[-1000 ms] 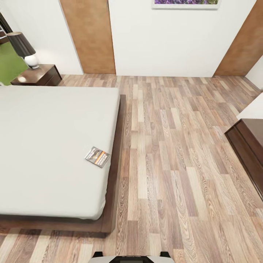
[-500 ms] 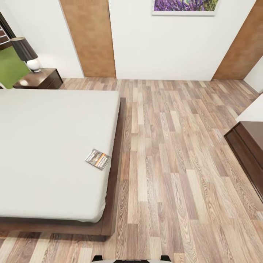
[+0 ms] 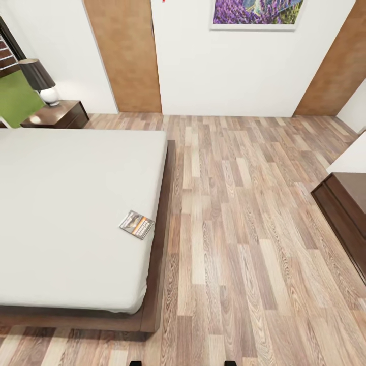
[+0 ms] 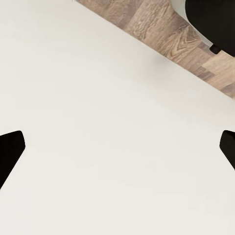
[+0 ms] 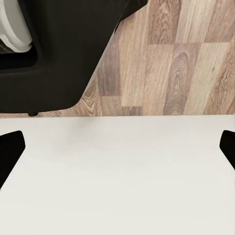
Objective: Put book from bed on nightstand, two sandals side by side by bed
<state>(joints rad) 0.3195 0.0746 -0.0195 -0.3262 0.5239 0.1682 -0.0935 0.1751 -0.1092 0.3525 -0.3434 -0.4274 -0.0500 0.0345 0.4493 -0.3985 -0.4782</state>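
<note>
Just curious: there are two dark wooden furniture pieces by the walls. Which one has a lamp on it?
The small nightstand beyond the bed's far corner carries the lamp; the long cabinet at the right doesn't.

Even, bright, diffuse light; no visible source. Head view sharp across the frame, render-clean, no motion blur. Light wood-plank floor (image 3: 244, 229) shows crisp grain and no glare. Plain white mattress of the bed (image 3: 66, 213) is flat and near shadowless, slightly greyer than the white walls (image 3: 229, 71). A soft dark shadow band sits under the dark brown bed frame (image 3: 152, 317) at the foot end. Small specular spot on the glossy reddish-brown nightstand (image 3: 56, 116) top. Wide-angle stretch tilts the brown wooden doors (image 3: 124, 56) outward near the edges. Wrist views: white surface nearly featureless, edge against the floor slightly soft; black robot parts read as pure silhouettes, no detail.
</note>
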